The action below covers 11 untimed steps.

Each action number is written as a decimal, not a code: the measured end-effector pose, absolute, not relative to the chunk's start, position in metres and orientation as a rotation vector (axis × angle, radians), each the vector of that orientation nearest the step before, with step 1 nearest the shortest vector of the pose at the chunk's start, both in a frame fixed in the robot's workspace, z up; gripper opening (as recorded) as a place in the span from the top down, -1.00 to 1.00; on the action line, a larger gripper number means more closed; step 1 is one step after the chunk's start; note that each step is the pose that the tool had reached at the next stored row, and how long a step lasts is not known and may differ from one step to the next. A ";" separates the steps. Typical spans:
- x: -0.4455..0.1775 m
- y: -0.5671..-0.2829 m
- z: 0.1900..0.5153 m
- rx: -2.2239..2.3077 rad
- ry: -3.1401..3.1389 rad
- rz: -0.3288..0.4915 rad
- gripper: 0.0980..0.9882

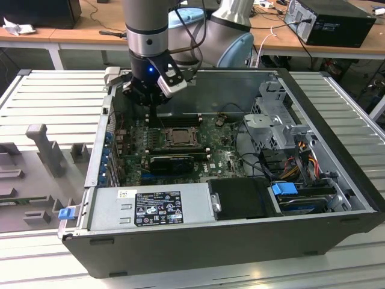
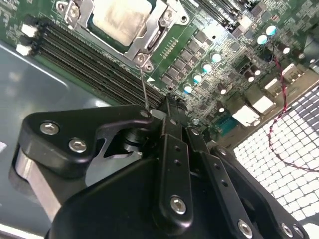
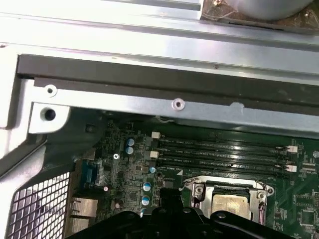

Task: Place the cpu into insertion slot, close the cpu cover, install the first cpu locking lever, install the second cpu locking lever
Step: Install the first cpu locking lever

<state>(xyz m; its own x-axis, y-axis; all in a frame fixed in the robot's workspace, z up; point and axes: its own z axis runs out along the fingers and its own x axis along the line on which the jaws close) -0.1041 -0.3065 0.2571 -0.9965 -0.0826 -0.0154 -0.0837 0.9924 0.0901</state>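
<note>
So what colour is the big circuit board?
The circuit board is green, clearest in the second wrist view.

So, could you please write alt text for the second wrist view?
A black gripper hangs over a green circuit board, its tip beside a thin metal lever rod. The rod starts at a silver-grey square metal cover frame that surrounds a flat square chip with a silver-grey top.

The cpu [image 2: 122, 17] runs off the second wrist view's edge

The board [image 2: 227, 30] is green. The cpu [image 2: 122, 17] is dull silver-grey. The memory slots [image 2: 84, 55] and gripper [image 2: 169, 102] are black.
</note>
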 end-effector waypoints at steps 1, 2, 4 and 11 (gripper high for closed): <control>-0.103 -0.306 0.257 -0.123 3.124 0.142 0.98; -0.102 -0.306 0.257 -0.122 3.124 0.142 0.98; -0.102 -0.306 0.257 -0.122 3.124 0.142 0.98; -0.114 -0.306 0.257 -0.122 3.124 0.143 0.98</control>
